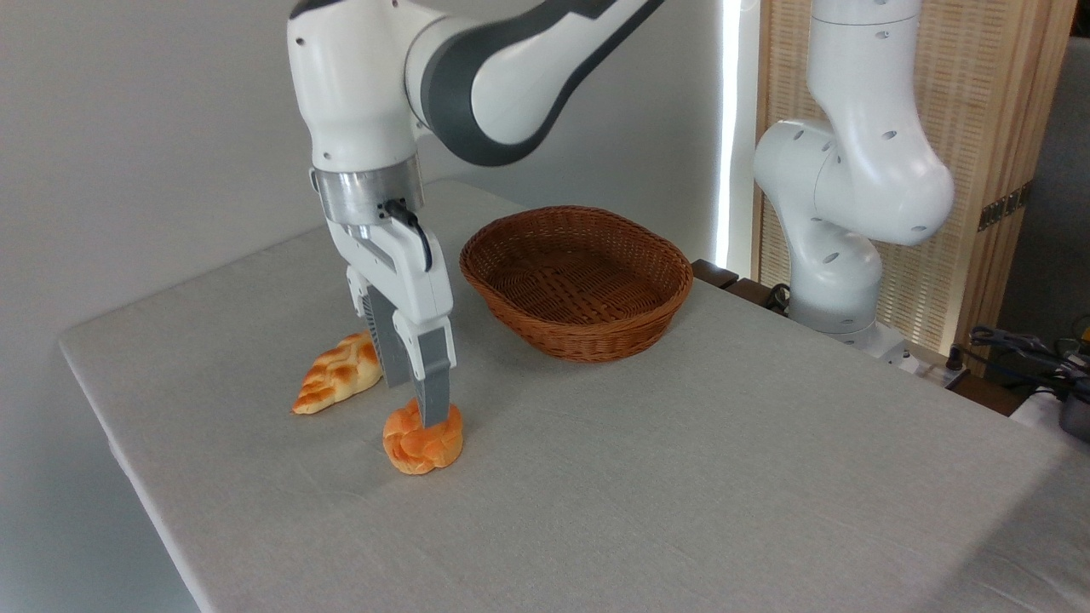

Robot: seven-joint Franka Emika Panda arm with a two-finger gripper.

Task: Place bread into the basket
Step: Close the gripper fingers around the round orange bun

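A desk (766, 477) covered in pale grey cloth carries three things. A brown wicker basket (576, 281) sits toward the back. Nearer the front-left lies a small round knotted bun (423, 443), and just beyond it, apart, a long braided loaf (338, 372).
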